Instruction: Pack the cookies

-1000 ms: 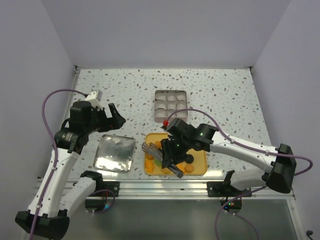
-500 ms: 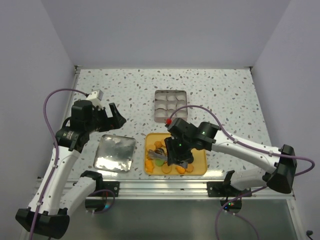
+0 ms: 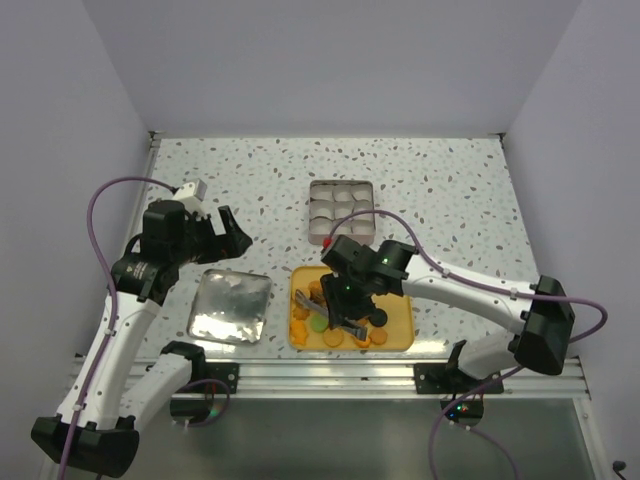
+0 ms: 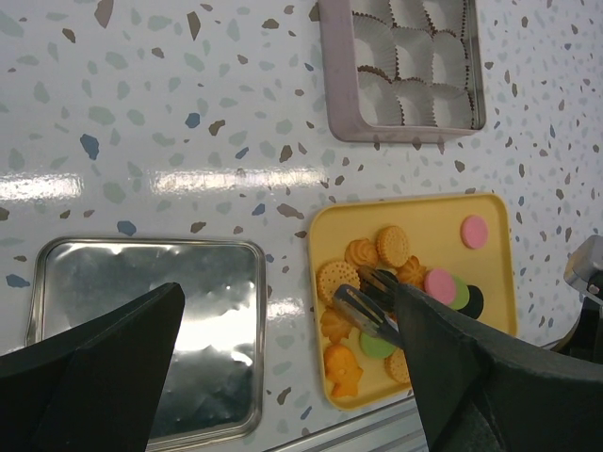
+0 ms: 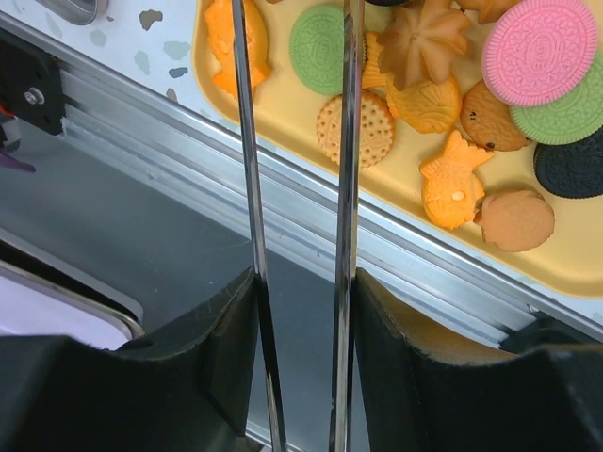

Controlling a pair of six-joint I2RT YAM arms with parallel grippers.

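The cookies [image 4: 391, 247] lie in a yellow tray [image 3: 400, 325] at the near edge: orange round, flower and fish shapes, plus pink [image 5: 540, 38], green [image 5: 320, 36] and black [image 5: 570, 165] discs. My right gripper [image 5: 300, 301] is shut on metal tongs [image 5: 349, 188] and hovers over the tray [image 5: 584, 254]. The two tong blades stand apart. Their tips [image 4: 356, 298] are over the cookies in the tray's left half, and I cannot tell if they hold one. My left gripper [image 4: 287, 297] is open and empty, above the table left of the tray.
A square tin [image 3: 341, 210] lined with white paper cups stands just behind the tray. A shiny metal plate lies flat left of the tray. A metal rail [image 5: 283, 188] runs along the table's near edge.
My right gripper has turned and shifted a little over the tray, with the tongs still over the tray's left part. The left arm has stayed put.
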